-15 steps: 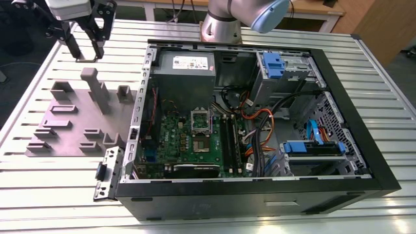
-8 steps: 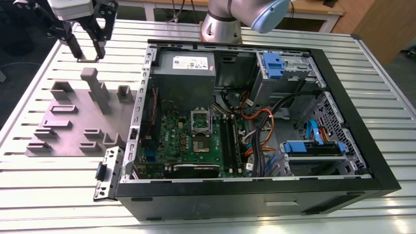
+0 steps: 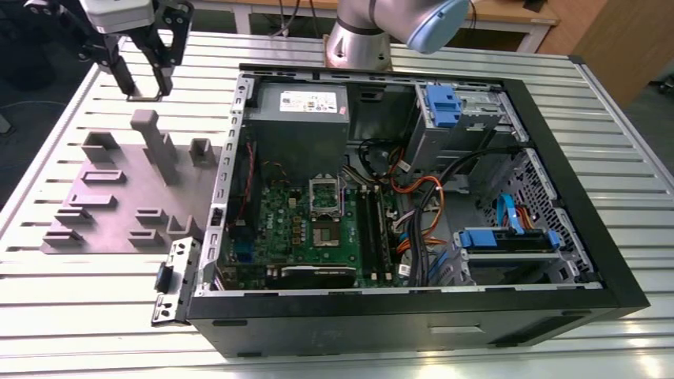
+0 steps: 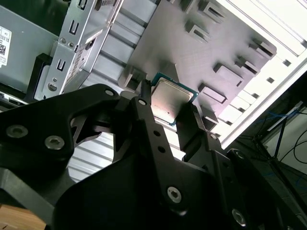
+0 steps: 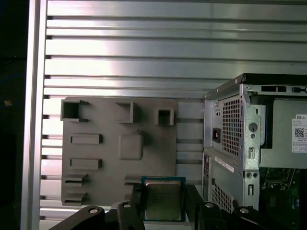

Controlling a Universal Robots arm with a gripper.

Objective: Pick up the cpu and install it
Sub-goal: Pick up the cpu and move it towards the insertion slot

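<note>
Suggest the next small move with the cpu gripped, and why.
Probably carry it toward the exterior view's right, over the motherboard: the fingers clamp the cpu by the grey fixture plate, outside the open computer case.

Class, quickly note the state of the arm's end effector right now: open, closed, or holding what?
End effector: partly open, holding the cpu by its edges.
</note>
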